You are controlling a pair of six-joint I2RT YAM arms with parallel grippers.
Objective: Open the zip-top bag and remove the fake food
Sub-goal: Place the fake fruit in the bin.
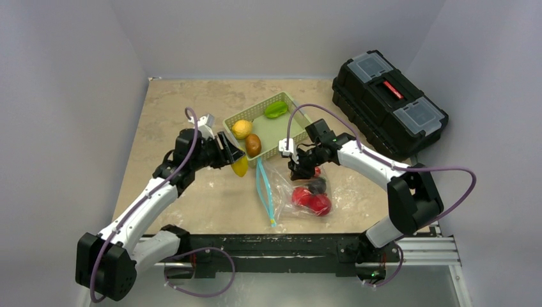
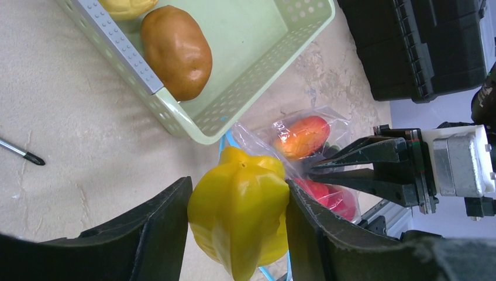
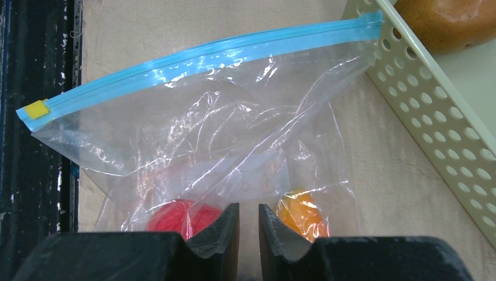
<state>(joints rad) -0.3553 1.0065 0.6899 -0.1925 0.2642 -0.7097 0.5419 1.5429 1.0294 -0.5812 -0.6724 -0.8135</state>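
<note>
Left gripper (image 2: 237, 231) clamps a yellow starfruit (image 2: 234, 199), just near the green basket (image 2: 251, 96). Right gripper (image 3: 248, 225) is narrow, empty over the zip-top bag (image 3: 205, 117). The bag lies on the table (image 1: 192, 115), near-right of the basket, with a red piece (image 3: 175, 218) and an orange piece (image 3: 298, 213) inside. Toolbox (image 1: 390, 102) handle marking too small to read.

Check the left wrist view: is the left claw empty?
No, the left claw is shut on a yellow star-shaped fruit, held just beside the green basket.

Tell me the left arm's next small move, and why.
Probably carry the yellow fruit over the green basket and let go: the left gripper clamps it outside the rim, and other fruit lies inside. The right gripper is empty over the bag.
</note>
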